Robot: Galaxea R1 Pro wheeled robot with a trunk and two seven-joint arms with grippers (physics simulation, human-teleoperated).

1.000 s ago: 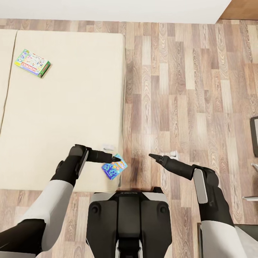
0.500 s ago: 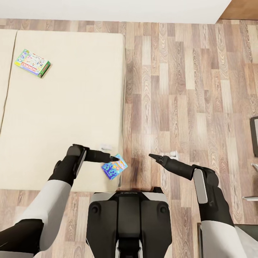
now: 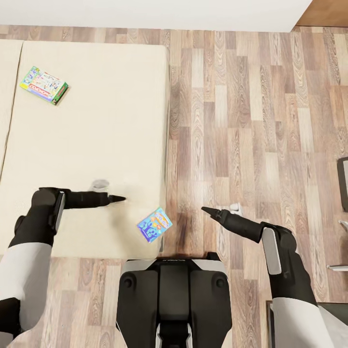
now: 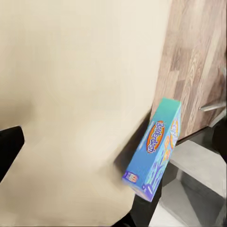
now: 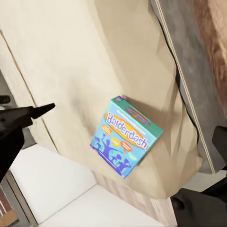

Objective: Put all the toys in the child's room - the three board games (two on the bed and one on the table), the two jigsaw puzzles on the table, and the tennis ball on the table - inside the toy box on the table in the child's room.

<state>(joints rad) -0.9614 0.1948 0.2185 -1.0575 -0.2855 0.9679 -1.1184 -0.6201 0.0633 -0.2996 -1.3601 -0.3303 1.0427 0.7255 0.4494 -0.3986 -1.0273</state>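
Note:
The blue board game (image 3: 154,224) lies at the near right corner of the bed (image 3: 96,145), partly hanging over the mattress edge. Both wrist views show it, tilted at that edge (image 4: 153,149) and with its Balderdash lettering facing up (image 5: 125,142). My left gripper (image 3: 118,198) hovers over the mattress, left of the box and apart from it, open, with one finger (image 4: 9,146) at the picture's border. The right gripper (image 3: 208,210) hangs open over the floor to the box's right, holding nothing. A pale green-edged board game (image 3: 43,85) rests at the bed's far left.
Wooden floor (image 3: 251,121) stretches to the right of the bed. A white wall (image 3: 154,12) closes off the far side. Dark grey furniture (image 3: 344,183) shows at the right border. My own base (image 3: 174,299) stands against the bed's near corner.
My left gripper has let go of the blue board game and pulled away to the left over the mattress. The box stays at the corner. The right arm has hardly moved.

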